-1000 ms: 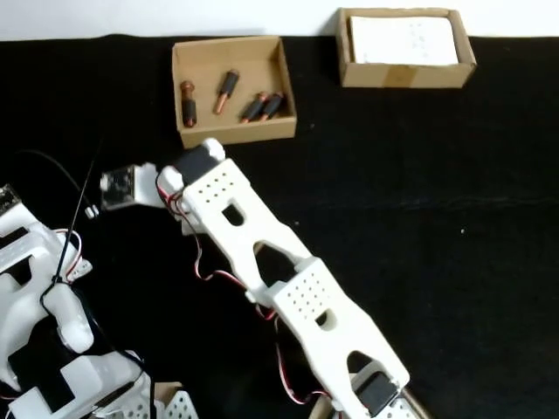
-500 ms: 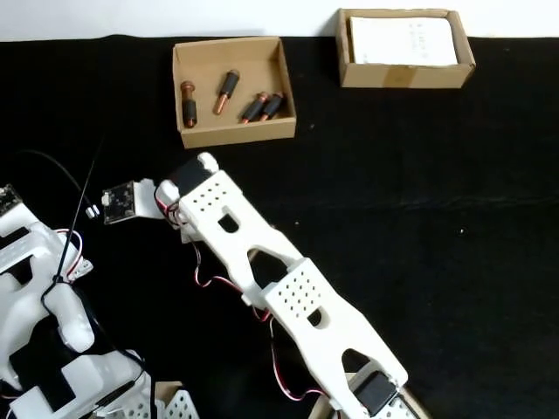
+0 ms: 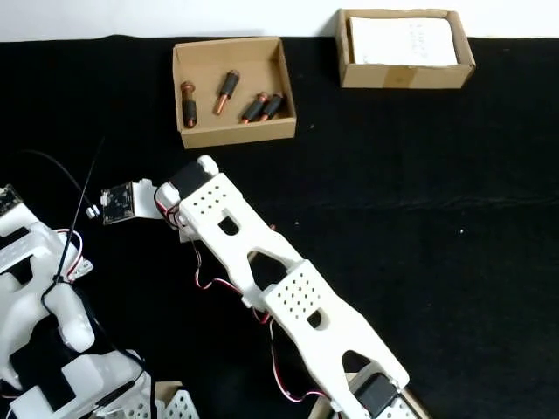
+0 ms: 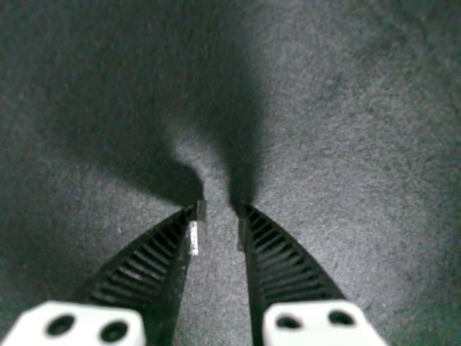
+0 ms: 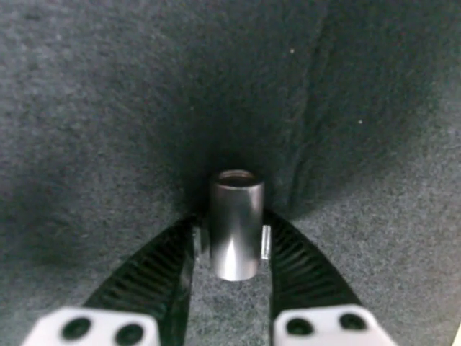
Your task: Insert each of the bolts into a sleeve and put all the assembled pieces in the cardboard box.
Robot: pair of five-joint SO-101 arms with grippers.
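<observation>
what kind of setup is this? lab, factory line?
Likely a hobby or lab robot bench: black cloth table, white arm with exposed wires, cardboard box of assembled pieces, right gripper holding a sleeve.

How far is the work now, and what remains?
Done: four assembled pieces lie in the cardboard box. In hand: the right hand grips a bare sleeve; the left hand is open and empty. Remaining: this sleeve needs its bolt, then goes into the box.
</observation>
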